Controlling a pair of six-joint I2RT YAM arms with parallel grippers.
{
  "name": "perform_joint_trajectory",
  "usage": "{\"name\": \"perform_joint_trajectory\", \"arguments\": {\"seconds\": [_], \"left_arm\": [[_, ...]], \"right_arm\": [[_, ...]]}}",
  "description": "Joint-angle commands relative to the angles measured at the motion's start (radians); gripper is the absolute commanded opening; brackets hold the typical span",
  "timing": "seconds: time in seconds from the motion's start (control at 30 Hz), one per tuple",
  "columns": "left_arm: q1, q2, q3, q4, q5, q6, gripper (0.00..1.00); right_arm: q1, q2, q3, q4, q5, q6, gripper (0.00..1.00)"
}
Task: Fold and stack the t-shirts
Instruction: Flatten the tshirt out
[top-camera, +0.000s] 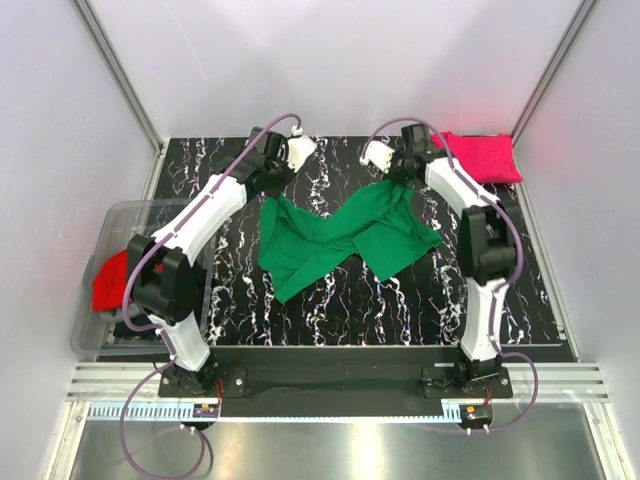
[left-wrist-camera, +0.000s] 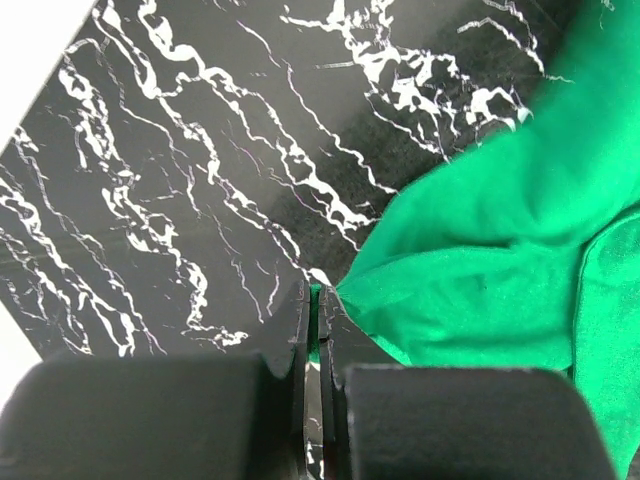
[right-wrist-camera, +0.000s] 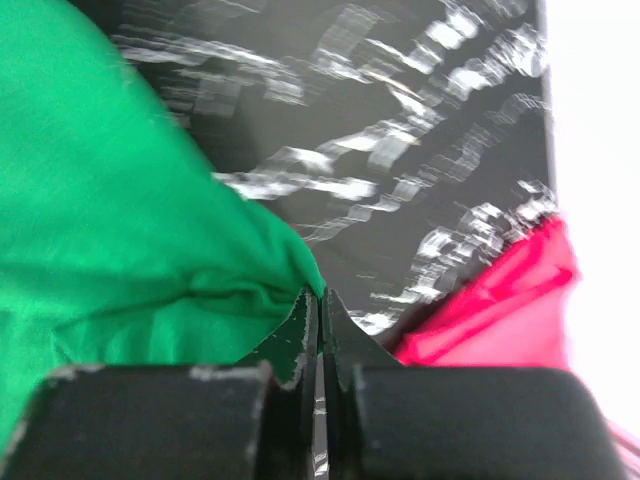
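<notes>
A bright green t-shirt (top-camera: 340, 240) lies crumpled on the black marbled table (top-camera: 330, 300), sagging in a V between two raised corners. My left gripper (top-camera: 272, 192) is shut on its left corner; the left wrist view shows the green cloth (left-wrist-camera: 500, 260) pinched at my closed left gripper (left-wrist-camera: 319, 300). My right gripper (top-camera: 398, 180) is shut on the right corner, with green cloth (right-wrist-camera: 120, 220) at my closed right gripper (right-wrist-camera: 321, 300). A folded magenta-pink t-shirt (top-camera: 482, 157) lies at the far right corner and also shows in the right wrist view (right-wrist-camera: 500, 300). A red t-shirt (top-camera: 110, 280) sits in the bin.
A clear plastic bin (top-camera: 105, 235) stands on the table's left end, partly under my left arm, with dark cloth under the red shirt. White walls and metal posts close in the back and sides. A metal rail runs along the near edge.
</notes>
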Motion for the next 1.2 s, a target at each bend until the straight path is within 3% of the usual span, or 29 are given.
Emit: {"name": "perform_joint_trajectory", "arguments": {"seconds": [0.0,0.03,0.1,0.2,0.33,0.47,0.73,1.17], "left_arm": [[-0.003,-0.004,0.042,0.016,-0.019,0.007,0.0],[-0.003,-0.005,0.036,0.016,-0.019,0.007,0.0],[-0.003,-0.01,0.028,0.017,-0.022,0.005,0.0],[-0.003,-0.016,0.014,0.016,-0.027,0.004,0.0],[-0.003,-0.035,-0.015,0.017,-0.028,0.008,0.0],[-0.003,-0.047,-0.037,0.017,-0.033,0.01,0.0],[-0.003,-0.045,-0.058,0.017,-0.027,-0.001,0.0],[-0.003,-0.039,-0.07,0.017,-0.045,0.004,0.0]], "right_arm": [[-0.047,0.087,0.215,0.078,0.115,0.004,0.04],[-0.048,0.102,0.271,0.08,0.135,0.018,0.14],[-0.048,0.086,0.28,0.077,0.132,0.076,0.44],[-0.033,-0.076,0.121,0.078,0.01,0.099,0.56],[0.007,-0.355,-0.288,-0.004,-0.239,0.035,0.56],[0.082,-0.535,-0.519,-0.096,-0.308,0.012,0.53],[0.14,-0.456,-0.593,-0.163,-0.383,0.11,0.49],[0.196,-0.338,-0.627,-0.123,-0.359,0.069,0.49]]}}
